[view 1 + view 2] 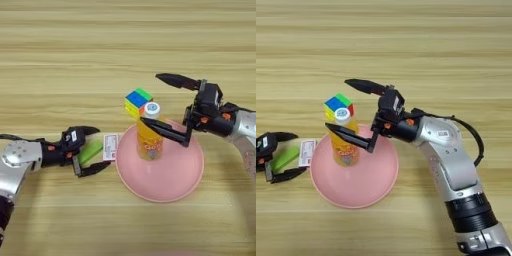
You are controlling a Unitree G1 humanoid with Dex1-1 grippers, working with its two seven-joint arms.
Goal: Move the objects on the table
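One round pink plastic plate [172, 182] sits on the light wood-grain table [60, 55], and one small orange-drink bottle with a white cap [149, 135] stands upright on the plate's left part. One multicoloured puzzle cube [136, 102] rests on the table just behind the bottle, at the plate's far-left rim, partly hidden by the cap. One flat lime-green rectangular block [91, 151] lies left of the plate, tilted; next to it, towards the plate, is a white label with red print [110, 147].

Right gripper [160, 102]: two black fingers spread wide, one reaching over the table behind the plate, the other crossing in front of the bottle; nothing gripped. Left gripper [98, 149]: fingers open around the green block, one each side; contact unclear.
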